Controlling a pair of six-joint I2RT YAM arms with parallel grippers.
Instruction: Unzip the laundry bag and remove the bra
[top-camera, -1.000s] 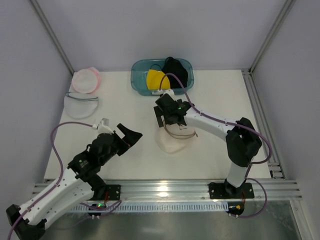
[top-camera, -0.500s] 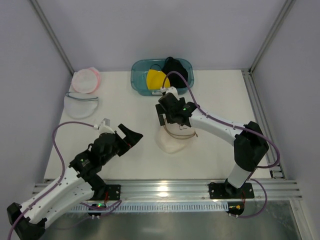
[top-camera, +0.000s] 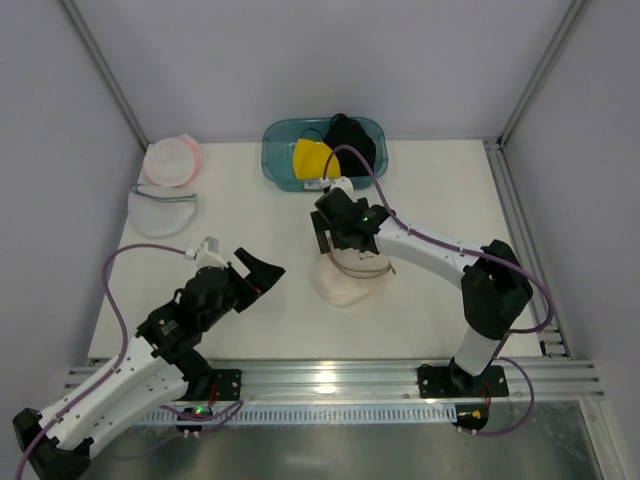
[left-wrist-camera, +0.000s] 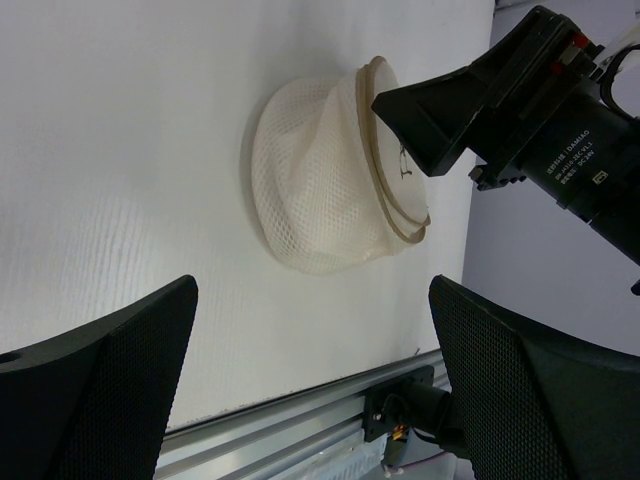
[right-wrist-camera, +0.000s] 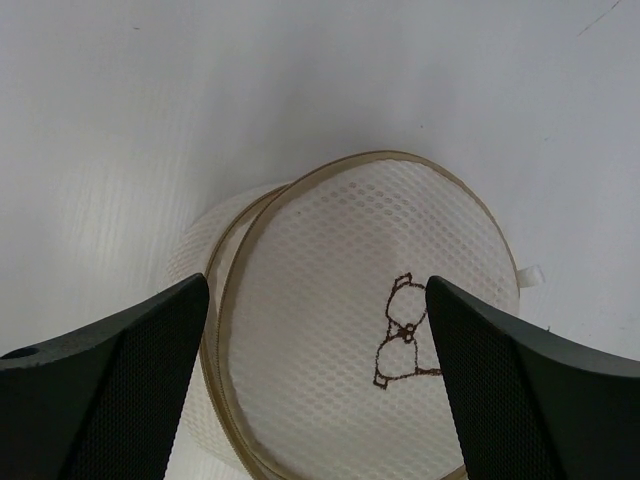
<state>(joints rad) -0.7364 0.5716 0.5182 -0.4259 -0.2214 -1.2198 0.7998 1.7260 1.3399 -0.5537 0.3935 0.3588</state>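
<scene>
**Bystanders on the bench**

A translucent teal plastic tub (top-camera: 278, 160) sits at the far edge of the white bench (top-camera: 250, 210), holding a yellow cup-shaped garment (top-camera: 311, 158) beside a black one (top-camera: 352, 138). At the far left corner lies a white-and-pink round pouch (top-camera: 170, 160), with a translucent grey-rimmed pouch (top-camera: 160, 209) just in front of it. An aluminium rail (top-camera: 330, 378) runs along the near edge.

A lab test cell: 2 robot arms bolted to an aluminium rail (top-camera: 330, 380), a white table (top-camera: 440, 190), plain grey enclosure walls (top-camera: 300, 60).
</scene>
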